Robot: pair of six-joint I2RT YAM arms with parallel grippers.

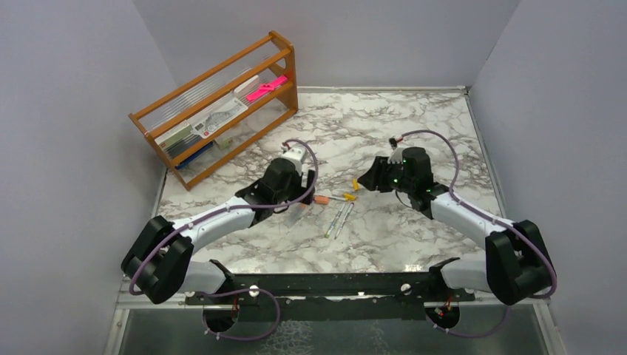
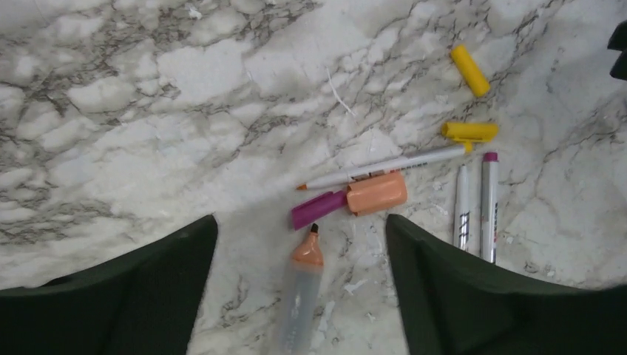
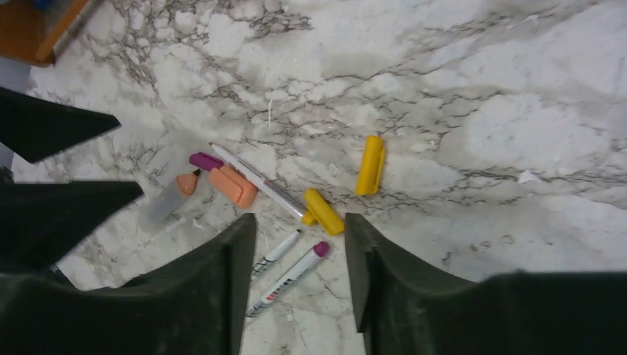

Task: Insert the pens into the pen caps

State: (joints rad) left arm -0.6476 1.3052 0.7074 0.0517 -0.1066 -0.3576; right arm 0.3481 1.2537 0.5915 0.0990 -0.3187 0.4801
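Note:
In the left wrist view my left gripper [image 2: 299, 222] is open above the marble, its jaws on either side of an uncapped highlighter pen [image 2: 303, 288] with a pale barrel and an orange tip. Just beyond it lie an orange cap [image 2: 377, 194] and a purple cap [image 2: 318, 209]. A thin white pen [image 2: 384, 166] ends in a yellow cap [image 2: 469, 132]. A loose yellow cap [image 2: 470, 70] lies farther off. My right gripper [image 3: 299, 218] is half open behind and to the right of two slim pens [image 3: 288, 277], one with a purple end. In the top view both grippers [image 1: 296, 207] [image 1: 360, 185] face the cluster.
A wooden rack [image 1: 222, 111] with flat items, one bright pink [image 1: 266, 89], stands at the back left. Walls close the table on three sides. The left arm's dark fingers [image 3: 59, 207] show at the left of the right wrist view.

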